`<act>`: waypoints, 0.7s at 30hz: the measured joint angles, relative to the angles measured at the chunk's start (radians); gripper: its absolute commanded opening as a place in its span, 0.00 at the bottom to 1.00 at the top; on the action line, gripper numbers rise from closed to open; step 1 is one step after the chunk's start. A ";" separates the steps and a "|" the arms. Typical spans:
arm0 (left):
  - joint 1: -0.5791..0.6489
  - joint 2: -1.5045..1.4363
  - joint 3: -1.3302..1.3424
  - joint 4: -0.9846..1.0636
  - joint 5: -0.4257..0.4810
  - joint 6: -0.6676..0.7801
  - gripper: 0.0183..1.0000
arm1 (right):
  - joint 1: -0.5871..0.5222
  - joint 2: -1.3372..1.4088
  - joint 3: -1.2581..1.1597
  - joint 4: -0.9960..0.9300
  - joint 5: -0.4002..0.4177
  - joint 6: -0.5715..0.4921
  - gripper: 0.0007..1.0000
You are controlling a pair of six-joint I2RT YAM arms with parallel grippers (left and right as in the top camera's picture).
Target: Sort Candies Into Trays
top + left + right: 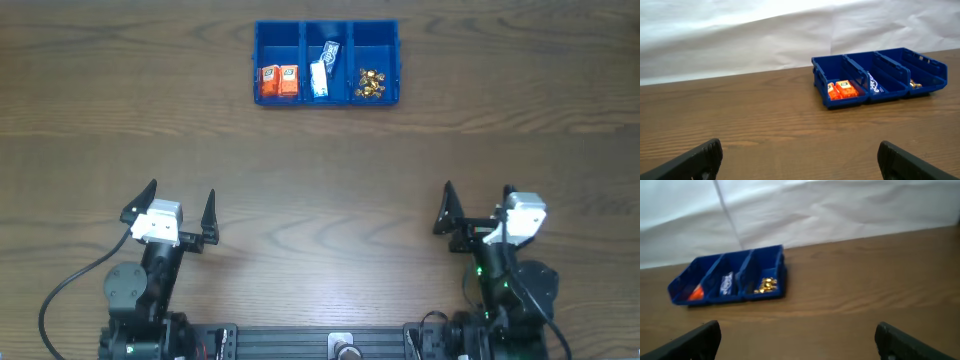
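A blue tray with three compartments sits at the far middle of the table. Its left compartment holds two orange candy boxes, the middle one blue-and-white packets, the right one small gold-wrapped candies. From the left wrist the tray lies ahead with the orange boxes nearest. From the right wrist the tray shows the gold candies. My left gripper stands open near the front left, holding nothing. At the front right, my right gripper is likewise open with nothing between its fingers.
The brown wooden table stretches bare between the grippers and the tray. A white backdrop rises behind the table's far edge.
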 measured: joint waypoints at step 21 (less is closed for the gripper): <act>0.000 0.000 0.000 0.000 0.000 0.000 1.00 | 0.000 -0.015 -0.261 0.257 0.030 -0.124 1.00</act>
